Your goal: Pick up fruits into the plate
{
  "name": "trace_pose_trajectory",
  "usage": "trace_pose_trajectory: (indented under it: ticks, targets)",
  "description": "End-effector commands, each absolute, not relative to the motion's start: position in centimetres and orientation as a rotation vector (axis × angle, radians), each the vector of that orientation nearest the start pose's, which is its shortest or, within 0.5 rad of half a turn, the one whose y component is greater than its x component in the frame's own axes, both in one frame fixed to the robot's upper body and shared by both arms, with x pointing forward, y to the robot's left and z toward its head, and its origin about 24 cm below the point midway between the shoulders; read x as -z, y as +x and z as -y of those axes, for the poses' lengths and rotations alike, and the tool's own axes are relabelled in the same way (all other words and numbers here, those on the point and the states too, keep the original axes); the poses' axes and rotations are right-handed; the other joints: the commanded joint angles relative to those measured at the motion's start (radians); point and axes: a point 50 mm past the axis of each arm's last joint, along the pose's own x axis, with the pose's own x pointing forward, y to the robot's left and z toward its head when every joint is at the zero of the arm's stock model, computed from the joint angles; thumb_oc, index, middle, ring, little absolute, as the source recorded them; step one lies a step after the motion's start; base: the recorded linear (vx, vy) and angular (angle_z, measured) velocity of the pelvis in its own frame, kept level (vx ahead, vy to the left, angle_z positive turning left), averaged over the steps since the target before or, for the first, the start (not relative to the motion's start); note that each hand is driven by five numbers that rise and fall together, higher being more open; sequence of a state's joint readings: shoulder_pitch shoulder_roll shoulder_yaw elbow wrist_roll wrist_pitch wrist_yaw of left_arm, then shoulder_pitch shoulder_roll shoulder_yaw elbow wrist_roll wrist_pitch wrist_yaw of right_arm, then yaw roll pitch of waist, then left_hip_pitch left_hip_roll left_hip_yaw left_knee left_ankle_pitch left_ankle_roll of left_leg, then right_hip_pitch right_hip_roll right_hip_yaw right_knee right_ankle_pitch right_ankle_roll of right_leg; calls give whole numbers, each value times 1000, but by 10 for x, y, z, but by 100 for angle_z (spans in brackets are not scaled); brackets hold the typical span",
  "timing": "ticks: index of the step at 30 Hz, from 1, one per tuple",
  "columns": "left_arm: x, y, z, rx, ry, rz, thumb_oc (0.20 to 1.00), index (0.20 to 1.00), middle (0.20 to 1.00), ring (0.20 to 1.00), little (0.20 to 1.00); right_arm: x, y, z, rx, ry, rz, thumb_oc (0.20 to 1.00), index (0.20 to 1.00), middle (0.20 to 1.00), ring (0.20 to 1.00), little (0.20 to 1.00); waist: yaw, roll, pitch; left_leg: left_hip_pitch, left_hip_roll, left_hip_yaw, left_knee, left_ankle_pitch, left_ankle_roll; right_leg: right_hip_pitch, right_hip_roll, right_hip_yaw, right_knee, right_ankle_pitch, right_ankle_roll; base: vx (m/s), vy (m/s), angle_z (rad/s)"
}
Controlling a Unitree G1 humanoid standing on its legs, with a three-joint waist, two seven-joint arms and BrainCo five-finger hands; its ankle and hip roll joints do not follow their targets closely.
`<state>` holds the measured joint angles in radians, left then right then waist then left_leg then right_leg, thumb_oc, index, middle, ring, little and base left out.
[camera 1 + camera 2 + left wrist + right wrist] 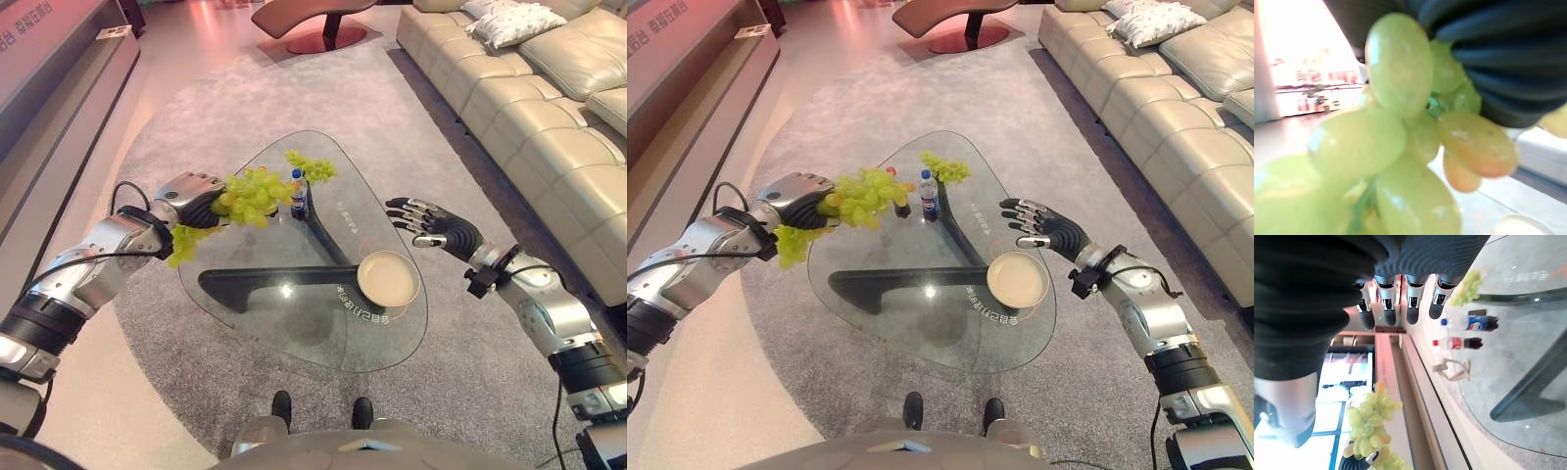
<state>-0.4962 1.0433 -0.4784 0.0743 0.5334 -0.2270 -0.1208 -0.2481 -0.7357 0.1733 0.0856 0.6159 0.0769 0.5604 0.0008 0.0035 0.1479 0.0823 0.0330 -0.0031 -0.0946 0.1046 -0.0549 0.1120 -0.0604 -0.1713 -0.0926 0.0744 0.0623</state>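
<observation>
One grape bunch in left hand

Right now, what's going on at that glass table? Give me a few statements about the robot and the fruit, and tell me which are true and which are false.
1. The left hand holds a bunch of green grapes. True.
2. The plate already has fruit on it. False: it is empty.
3. The right hand is gripping a bottle. False: it hovers open above the glass table, holding nothing.
4. A second bunch of grapes lies on the table's far end. True.
5. Two small bottles stand on the table. True.
6. The held grapes hang directly over the plate. False: they are off to the plate's left.
</observation>
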Motion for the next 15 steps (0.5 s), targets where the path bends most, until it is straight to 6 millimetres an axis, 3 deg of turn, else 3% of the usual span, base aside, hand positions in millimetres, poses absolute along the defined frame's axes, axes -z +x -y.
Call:
trace_pose_trajectory:
  ticks: [1, 9, 15]
  targets:
    - [-202, 311, -194, 468, 1754, 532, 200, 200, 200, 200, 200, -128, 288, 203, -804, -182, -15, 1000, 1000, 1000, 1000, 1000, 16, -20, -77, 86, -35, 39, 19, -193, 16, 62, -39, -41, 22, -109, 56, 19, 3, 14]
    - [-206, 306, -153, 656, 1758, 692, 200, 200, 200, 200, 200, -100, 280, 178, -946, 43, -190, 1000, 1000, 1000, 1000, 1000, 21, -14, -86, 95, -37, 32, 18, -194, 16, 75, -45, -67, 24, -112, 59, 20, 8, 11]
    - [-205, 297, -128, 798, 1757, 792, 200, 200, 200, 200, 200, -70, 262, 145, -1107, 180, -359, 1000, 1000, 1000, 1000, 1000, 25, -9, -91, 98, -37, 39, 18, -193, 11, 79, -48, -73, 22, -112, 62, 0, 0, 0]
